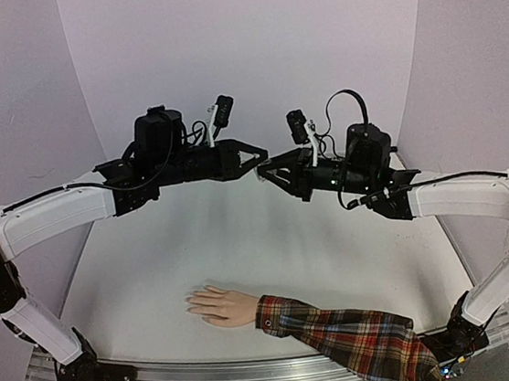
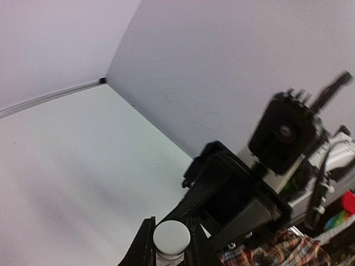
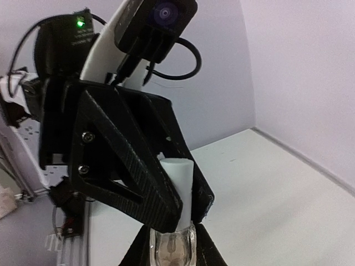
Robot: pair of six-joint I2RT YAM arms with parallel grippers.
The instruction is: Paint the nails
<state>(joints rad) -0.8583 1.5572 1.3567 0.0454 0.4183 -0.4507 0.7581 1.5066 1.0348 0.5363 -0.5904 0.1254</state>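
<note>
Two arms are seen raised over the white table [image 1: 243, 247], with the left pincer [image 1: 255, 156] and the right pincer [image 1: 266, 173] tip to tip above its far half. The right pincer is closed on a small clear bottle [image 3: 172, 249]. The left pincer is closed around the bottle's white cap [image 3: 180, 177]. From the left wrist, the cap is seen end-on as a white disc between the black fingers [image 2: 145, 244].

A pale hand [image 1: 220, 306] is laid flat on the near part of the table, fingers spread and pointing left, well apart from both pincers and below them. A red plaid sleeve [image 1: 354, 335] runs from its wrist to the lower right. Nothing lies between the hand and the pincers. The nails [image 1: 193, 300] sit at the fingertips but are too small to be made out.

In the overhead view the bottle is hidden by the pincer tips. The sleeve is cut off by the lower edge. In the right wrist view the bottle is cut off at the bottom, and much of the table is blocked by the left pincer. In the left wrist view the right arm is blurred, and the coloured items at the right edge cannot be identified.
</note>
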